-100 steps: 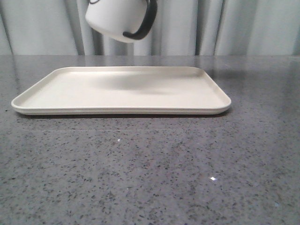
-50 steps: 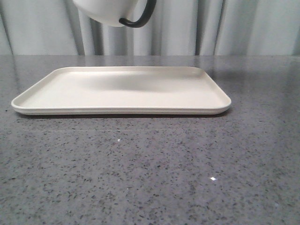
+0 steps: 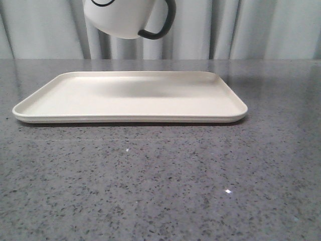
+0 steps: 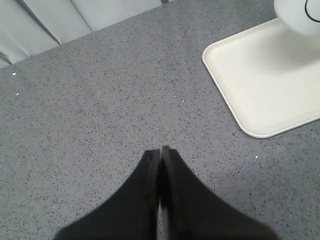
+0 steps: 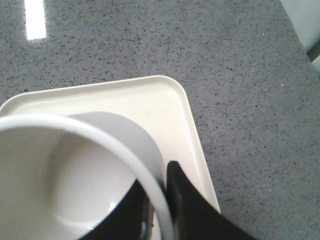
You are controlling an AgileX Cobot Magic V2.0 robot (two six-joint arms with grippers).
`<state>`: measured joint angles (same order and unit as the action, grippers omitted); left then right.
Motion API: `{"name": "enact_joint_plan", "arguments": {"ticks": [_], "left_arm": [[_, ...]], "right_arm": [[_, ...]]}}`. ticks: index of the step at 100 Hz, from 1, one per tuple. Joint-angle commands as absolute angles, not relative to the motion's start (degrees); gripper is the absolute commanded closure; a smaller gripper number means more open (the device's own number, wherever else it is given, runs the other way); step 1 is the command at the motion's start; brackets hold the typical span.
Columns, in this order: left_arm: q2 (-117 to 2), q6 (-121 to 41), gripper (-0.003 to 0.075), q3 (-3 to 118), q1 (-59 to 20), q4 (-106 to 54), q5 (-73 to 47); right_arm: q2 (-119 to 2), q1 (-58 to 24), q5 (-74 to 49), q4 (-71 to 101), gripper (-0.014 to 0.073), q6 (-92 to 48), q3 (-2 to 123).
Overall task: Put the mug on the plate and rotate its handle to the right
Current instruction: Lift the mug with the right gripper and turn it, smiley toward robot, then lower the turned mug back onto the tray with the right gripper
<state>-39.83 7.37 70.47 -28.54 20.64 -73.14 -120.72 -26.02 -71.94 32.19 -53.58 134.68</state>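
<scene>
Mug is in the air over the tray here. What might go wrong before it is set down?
1. The right claw pinches only the thin rim of the mug, one finger inside and one outside, so the mug may slip or swing.
2. The mug hangs high above the tray and slightly tilted; released here, it would likely drop and tip.
3. The handle points right, near the claw's fingers.

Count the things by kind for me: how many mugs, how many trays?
Mugs: 1, the mug, held in the air above the tray
Trays: 1, the plate, on the grey table
Total: 2
</scene>
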Motion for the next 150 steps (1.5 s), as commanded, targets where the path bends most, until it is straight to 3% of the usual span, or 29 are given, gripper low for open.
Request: {"name": "enact_joint_plan", "arguments": {"ticks": [1, 54, 150], "left_arm": [[-40.03, 7.90, 0.0740, 71.55, -28.99, 21.62, -72.11], [-40.03, 7.90, 0.0740, 71.55, -28.99, 21.62, -72.11], [-40.03, 7.90, 0.0740, 71.55, -28.99, 21.49, -72.11]], "right_arm": [[-116.52, -25.94, -76.53, 32.89, 0.0705, -54.88, 135.81], [-116.14, -26.25, -76.59, 25.17, 0.0705, -55.13, 130.30], [-116.07, -27.58, -76.64, 26.33, 0.0706, -62.51, 126.03]]}}
